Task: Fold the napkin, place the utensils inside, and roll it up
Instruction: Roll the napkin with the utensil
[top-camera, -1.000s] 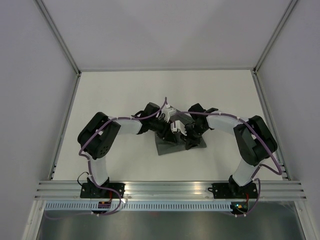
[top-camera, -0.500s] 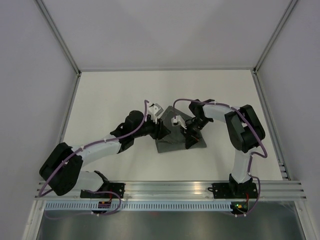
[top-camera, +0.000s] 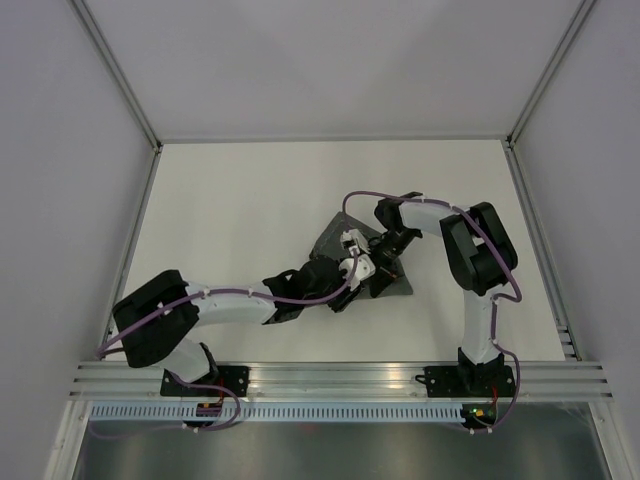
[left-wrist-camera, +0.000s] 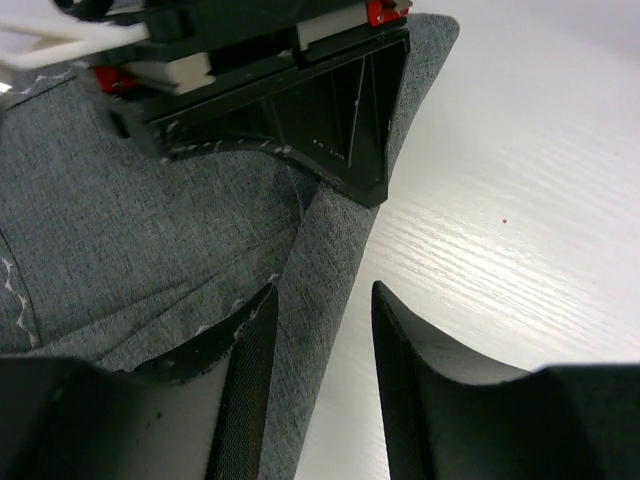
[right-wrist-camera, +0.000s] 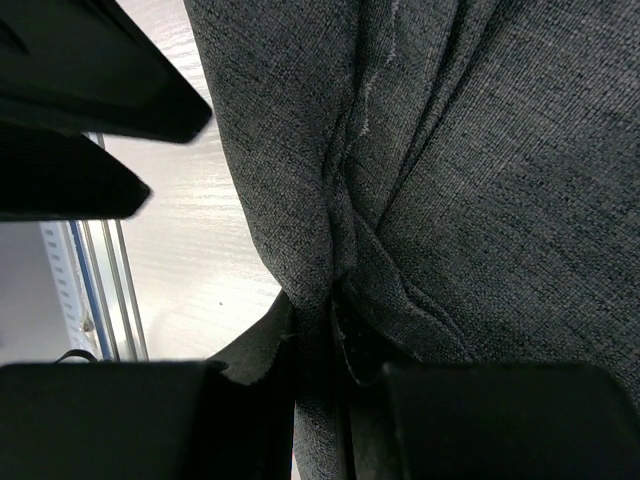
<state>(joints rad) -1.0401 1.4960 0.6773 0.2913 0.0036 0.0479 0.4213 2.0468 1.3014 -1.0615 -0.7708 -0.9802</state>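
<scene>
Top view, left arm: the left arm (top-camera: 230, 303) lies low and stretched out. Its elbow is out to the left of its base and its white forearm runs right, just above the white table (top-camera: 250, 200).
Top view, left gripper: the left gripper (top-camera: 345, 283) sits at the near left edge of the cloth.
Top view, right arm: the right arm (top-camera: 470, 250) rises from its base, bends at a black joint and reaches left, with a purple cable (top-camera: 370, 197) arching over it.
Top view, right gripper: the right gripper (top-camera: 382, 270) points down onto the cloth, just beside the left one.
Top view, napkin: the large dark grey felt-like napkin (top-camera: 335, 238) lies bunched on the table, a little right of centre, under both grippers.
Left wrist view, left gripper: the jaws of the left gripper (left-wrist-camera: 323, 290) stand apart, straddling a rolled edge of the cloth. The roll touches the left finger (left-wrist-camera: 250, 380), and bare table shows beside the other.
Left wrist view, napkin: the napkin (left-wrist-camera: 150, 220) fills the left side, creased, with pale stitching near its edge.
Left wrist view, right gripper: one black finger (left-wrist-camera: 340, 120) presses on the roll further along.
Right wrist view, right gripper: the right gripper (right-wrist-camera: 318, 320) is nearly closed, clamping a fold of cloth.
Right wrist view, napkin: the napkin (right-wrist-camera: 480, 180) hangs in deep pleats out of the pinch.
Right wrist view, surroundings: an aluminium rail (right-wrist-camera: 100, 290) lies beyond the table, with blurred black wedge-shaped parts (right-wrist-camera: 90, 90) at the upper left.
</scene>
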